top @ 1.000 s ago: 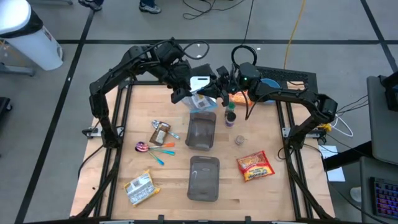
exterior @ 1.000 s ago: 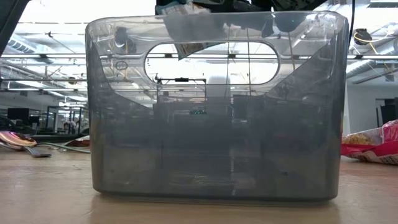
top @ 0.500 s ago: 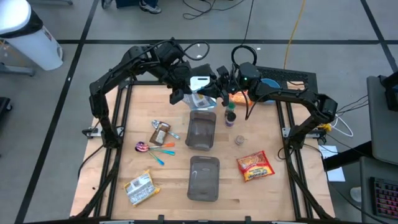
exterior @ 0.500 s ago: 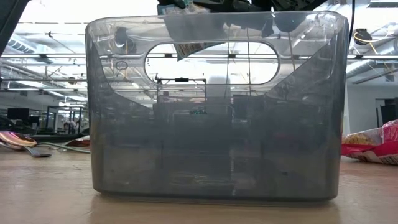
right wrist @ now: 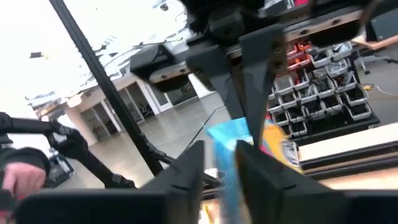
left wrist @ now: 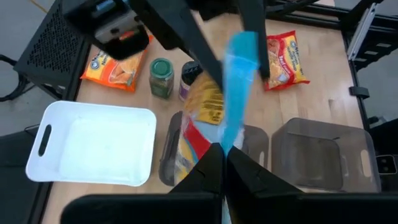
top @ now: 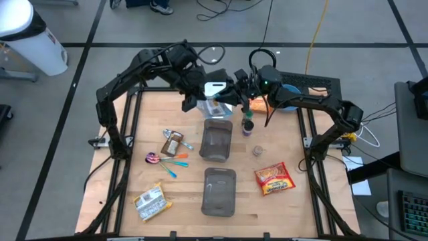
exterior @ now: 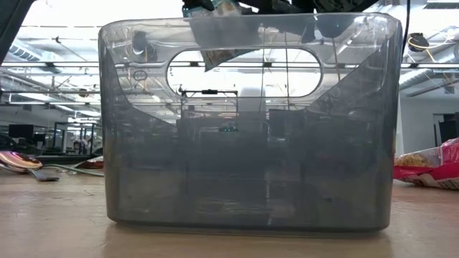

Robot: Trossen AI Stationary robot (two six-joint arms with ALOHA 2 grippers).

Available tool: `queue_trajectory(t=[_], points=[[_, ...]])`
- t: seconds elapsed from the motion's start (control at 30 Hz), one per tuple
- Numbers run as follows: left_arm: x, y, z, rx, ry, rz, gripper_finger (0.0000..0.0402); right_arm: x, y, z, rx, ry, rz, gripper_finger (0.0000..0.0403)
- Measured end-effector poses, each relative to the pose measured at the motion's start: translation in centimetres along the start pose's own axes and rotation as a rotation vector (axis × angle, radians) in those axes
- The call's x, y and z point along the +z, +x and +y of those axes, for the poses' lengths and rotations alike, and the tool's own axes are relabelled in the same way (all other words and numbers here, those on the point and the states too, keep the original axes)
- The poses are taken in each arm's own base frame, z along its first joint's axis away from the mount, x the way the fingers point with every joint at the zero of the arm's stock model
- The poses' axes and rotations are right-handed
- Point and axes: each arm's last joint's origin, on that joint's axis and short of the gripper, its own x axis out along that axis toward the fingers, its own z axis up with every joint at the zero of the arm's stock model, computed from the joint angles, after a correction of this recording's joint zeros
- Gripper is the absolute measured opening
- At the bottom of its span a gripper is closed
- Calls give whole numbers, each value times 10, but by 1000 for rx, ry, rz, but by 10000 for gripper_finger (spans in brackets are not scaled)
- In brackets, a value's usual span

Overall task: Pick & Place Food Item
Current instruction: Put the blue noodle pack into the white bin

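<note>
Blue-edged snack packet (left wrist: 233,93) pinched in the left gripper above the grey bin (left wrist: 171,152), white tray (left wrist: 93,152) beside it.

No text, label or number can be read on any packet, jar or bin; the printing is too small.

Spoons (top: 166,159) left of bins (top: 217,140)
</note>
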Motion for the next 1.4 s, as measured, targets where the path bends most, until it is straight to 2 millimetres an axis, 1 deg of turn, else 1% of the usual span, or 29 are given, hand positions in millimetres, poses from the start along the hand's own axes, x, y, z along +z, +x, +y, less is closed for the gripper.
queue_trajectory(t=[0.13, 0.2, 0.3, 0.4, 0.47, 0.57, 0.67, 0.8, 0.87, 0.97, 1.07, 1.2, 1.3, 1.4], points=[[-4, -3, 9, 14, -15, 19, 4, 8, -14, -10, -5, 66, -4, 167], [-8, -6, 16, 25, -27, 37, 3, 14, -21, -13, 7, 88, -12, 193], [-12, -11, 28, 50, -44, 41, 3, 21, -28, -15, 18, 102, -43, 220], [-13, -16, 40, 79, -37, 19, 2, 26, -32, -14, 22, 84, -74, 234], [-13, -17, 47, 96, -30, 3, 3, 27, -32, -14, 18, 73, -84, 238], [-14, -15, 59, 114, -32, 2, 2, 24, -28, -14, -6, 116, -95, 239], [-15, -10, 69, 118, -24, 10, 2, 22, -27, -14, -11, 112, -83, 238], [-15, 4, 82, 110, -16, 36, 2, 21, -27, -15, -18, 130, -67, 233], [-14, 5, 90, 118, -9, 33, 2, 23, -30, -15, -5, 133, -54, 231], [-11, 3, 103, 145, -8, 3, 2, 26, -34, -12, 13, 134, -39, 227], [-13, -1, 117, 145, -18, -43, 1, 28, -36, -7, 17, 143, -27, 222], [-13, -5, 128, 162, -17, -80, 1, 30, -39, 0, -5, 114, -6, 214], [-14, -1, 138, 171, -15, -92, 1, 27, -40, 0, -52, 120, 20, 209], [-16, 10, 150, 164, -33, -79, 1, 24, -40, 1, -71, 120, 44, 205]])
